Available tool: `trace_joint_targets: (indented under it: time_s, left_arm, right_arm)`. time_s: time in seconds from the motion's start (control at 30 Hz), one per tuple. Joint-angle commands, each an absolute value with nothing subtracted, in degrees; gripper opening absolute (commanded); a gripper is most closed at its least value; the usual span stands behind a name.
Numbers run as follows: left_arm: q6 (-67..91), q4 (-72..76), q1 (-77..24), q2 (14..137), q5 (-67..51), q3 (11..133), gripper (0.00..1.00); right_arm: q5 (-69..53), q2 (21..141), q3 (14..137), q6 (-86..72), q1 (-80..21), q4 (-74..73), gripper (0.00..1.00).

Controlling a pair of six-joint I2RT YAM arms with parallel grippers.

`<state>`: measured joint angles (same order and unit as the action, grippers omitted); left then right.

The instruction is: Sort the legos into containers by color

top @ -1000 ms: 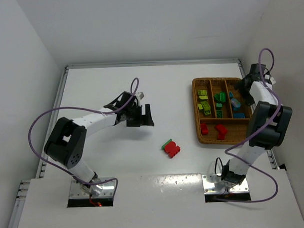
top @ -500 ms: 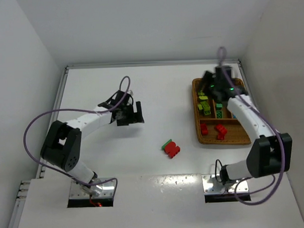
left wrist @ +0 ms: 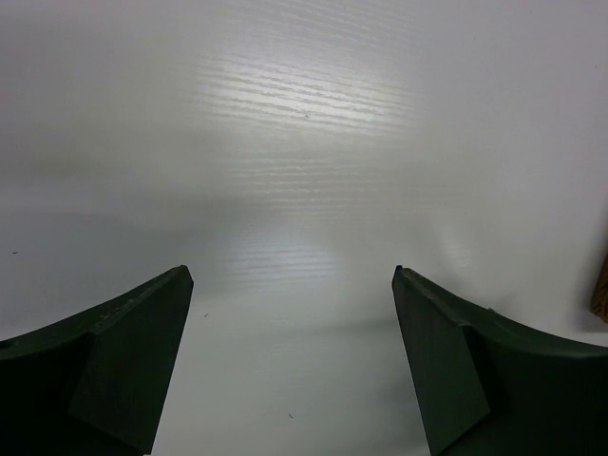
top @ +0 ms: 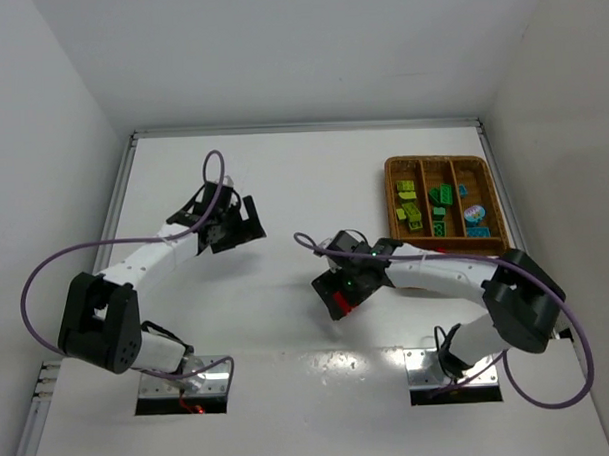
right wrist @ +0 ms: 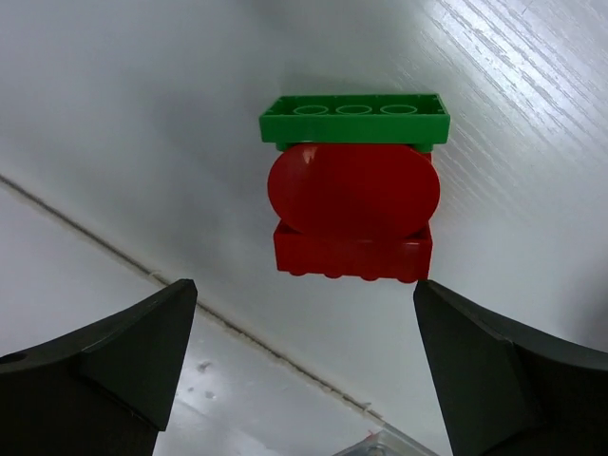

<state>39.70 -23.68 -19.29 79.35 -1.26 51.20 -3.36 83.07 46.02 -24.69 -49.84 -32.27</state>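
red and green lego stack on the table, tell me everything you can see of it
The lego stack is glossy plastic: a thin green plate with round studs, a smooth red oval piece against it, and a studded red brick at the other end. It lies alone on the white table, outside the tray. The right gripper hangs open over it, fingers either side, not touching.

L tool wide — white tbl

I'm hunting for lettering and find none I can read: the red-and-green brick stack below me is plain, and anything printed inside the wicker tray is too small to tell.
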Motion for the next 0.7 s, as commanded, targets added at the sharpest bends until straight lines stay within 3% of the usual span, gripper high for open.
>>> trace_joint_targets:
  time_s: [0.0,0.17,0.4,0.5,0.53,0.6,0.67]
  left_arm:
    - [40.34,-22.86,-18.90,78.84,-2.29,50.37,0.93]
    - [40.34,-22.85,-18.90,78.84,-2.81,50.36,0.93]
    - [39.29,-22.85,-18.90,78.84,-3.42,50.36,0.93]
    - [39.29,-22.85,-18.90,79.45,-3.43,50.36,0.93]
    - [39.29,-22.85,-18.90,79.98,-3.95,50.36,0.93]
    - [39.29,-22.85,-18.90,79.98,-3.96,50.36,0.93]
    - [38.76,-22.85,-18.90,79.98,-3.96,50.36,0.93]
  right_arm:
    - [3.24,85.95,47.63,-22.24,-51.67,-31.29,0.98]
    - [11.32,91.05,49.56,-20.40,-52.21,-29.45,0.98]
    - [10.90,92.20,47.82,-19.07,-51.59,-24.18,0.98]
    - [10.38,92.20,47.81,-19.07,-51.59,-23.12,0.90]
    - [10.37,91.59,47.81,-19.07,-51.59,-23.12,0.80]
    - [10.37,91.06,47.81,-19.59,-51.59,-23.12,0.72]
    - [8.88,91.05,48.34,-19.60,-51.59,-23.12,0.70]
